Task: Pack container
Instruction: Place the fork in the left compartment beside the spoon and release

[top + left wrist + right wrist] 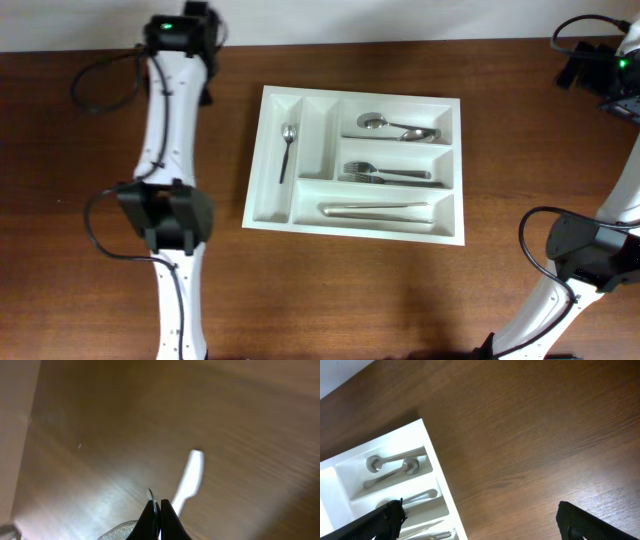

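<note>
Left arm: in the overhead view I see the left arm (165, 130) running down the left side of the table (400, 300), well apart from the tray.

Left jaws: on my left wrist camera the left gripper (155, 507) has its jaws closed on a thin metal utensil, tips pointed at bare brown wood.

Streak: a pale streak (192, 472) lies on the wood just beyond those tips. It is a white knife.

Tray: the white tray (252, 190) sits flat on the table near the middle, between my two arms, its long side across the view and slightly skewed.

Narrow slots: they are at the tray's left end. The leftmost holds one small spoon (287, 150) lying lengthwise, bowl toward the top of the view.

Long slots: three are stacked to the right. The top one holds spoons (395, 127), the middle one forks (385, 173), and the bottom one slim pieces (375, 209) of metal that I cannot identify.

Right arm: the right arm (585, 245) stands at the table's right edge, clear of the tray.

Right jaws: on my right wrist camera the right gripper (479, 510) has its jaws set wide apart, one in each lower corner, with bare wood between them. The tray's right end shows at lower left.
</note>
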